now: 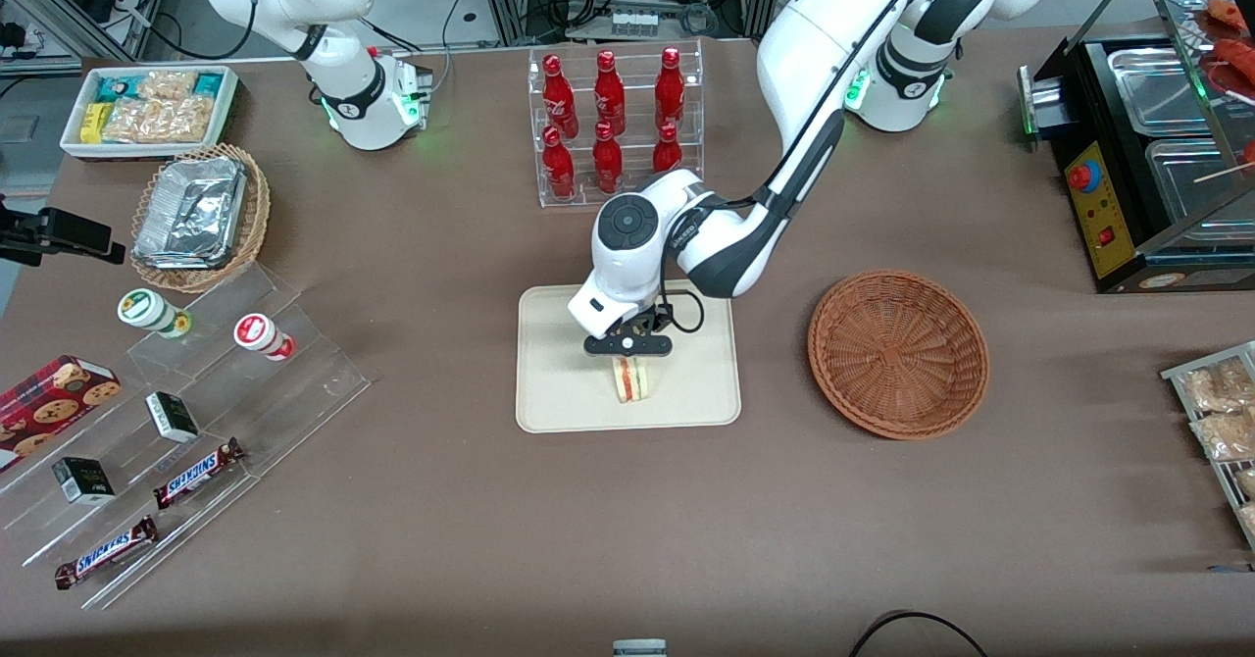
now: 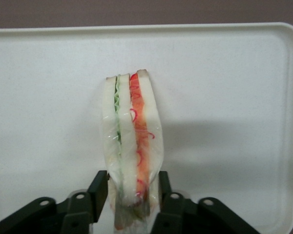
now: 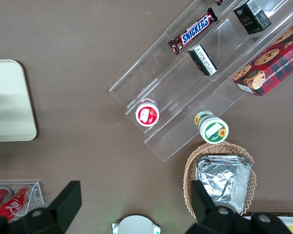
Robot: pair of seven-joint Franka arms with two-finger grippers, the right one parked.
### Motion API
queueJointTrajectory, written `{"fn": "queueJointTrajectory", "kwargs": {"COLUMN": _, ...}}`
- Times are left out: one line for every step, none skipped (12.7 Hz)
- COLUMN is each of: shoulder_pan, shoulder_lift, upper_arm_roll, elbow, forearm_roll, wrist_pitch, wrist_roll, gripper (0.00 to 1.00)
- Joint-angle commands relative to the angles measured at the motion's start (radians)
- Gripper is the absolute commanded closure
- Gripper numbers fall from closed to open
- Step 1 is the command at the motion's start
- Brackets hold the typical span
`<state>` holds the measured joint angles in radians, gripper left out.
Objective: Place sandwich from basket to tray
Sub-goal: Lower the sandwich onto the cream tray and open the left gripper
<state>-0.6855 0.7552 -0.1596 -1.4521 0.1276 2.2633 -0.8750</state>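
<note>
The sandwich (image 1: pixel 633 379), a wrapped white-bread wedge with pink-red and green filling, stands on edge on the cream tray (image 1: pixel 559 402) near its middle. My left gripper (image 1: pixel 629 361) is right above it, with a finger on each side of the wrapper, opening to let it go. In the left wrist view the sandwich (image 2: pixel 132 141) sits between the black fingers (image 2: pixel 98 192) with the tray (image 2: pixel 234 73) under it, and the gripper (image 2: pixel 132 190) is letting go of its near end. The reddish-brown wicker basket (image 1: pixel 897 353) lies beside the tray toward the working arm's end, with nothing in it.
A clear rack of red bottles (image 1: pixel 613 123) stands farther from the front camera than the tray. Clear stepped shelves with snacks (image 1: pixel 196 412) and a tan basket of foil containers (image 1: pixel 201 216) lie toward the parked arm's end. A black food warmer (image 1: pixel 1147 147) stands at the working arm's end.
</note>
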Motion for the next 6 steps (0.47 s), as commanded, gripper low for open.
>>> {"fn": "queueJointTrajectory", "kwargs": {"shoulder_pan": -0.008, "shoulder_lift": -0.048, "upper_arm_roll": 0.014, "elbow": 0.021, "forearm_roll": 0.01, "wrist_pitch": -0.013, "wrist_roll": -0.013, "gripper": 0.0}}
{"fn": "queueJointTrajectory", "kwargs": {"shoulder_pan": -0.005, "shoulder_lift": -0.097, "upper_arm_roll": 0.018, "elbow": 0.012, "forearm_roll": 0.004, "wrist_pitch": -0.039, "wrist_roll": -0.016, "gripper": 0.0}}
{"fn": "queueJointTrajectory", "kwargs": {"shoulder_pan": -0.003, "shoulder_lift": -0.149, "upper_arm_roll": 0.02, "elbow": 0.009, "forearm_roll": 0.001, "wrist_pitch": -0.107, "wrist_roll": -0.019, "gripper": 0.0}}
{"fn": "queueJointTrajectory", "kwargs": {"shoulder_pan": 0.019, "shoulder_lift": -0.204, "upper_arm_roll": 0.023, "elbow": 0.009, "forearm_roll": 0.001, "wrist_pitch": -0.199, "wrist_roll": -0.041, "gripper": 0.0}}
{"fn": "queueJointTrajectory", "kwargs": {"shoulder_pan": 0.052, "shoulder_lift": -0.258, "upper_arm_roll": 0.022, "elbow": 0.007, "forearm_roll": -0.002, "wrist_pitch": -0.255, "wrist_roll": -0.065, "gripper": 0.0}}
{"fn": "queueJointTrajectory", "kwargs": {"shoulder_pan": 0.067, "shoulder_lift": -0.304, "upper_arm_roll": 0.022, "elbow": -0.002, "forearm_roll": -0.006, "wrist_pitch": -0.29, "wrist_roll": -0.064, "gripper": 0.0}}
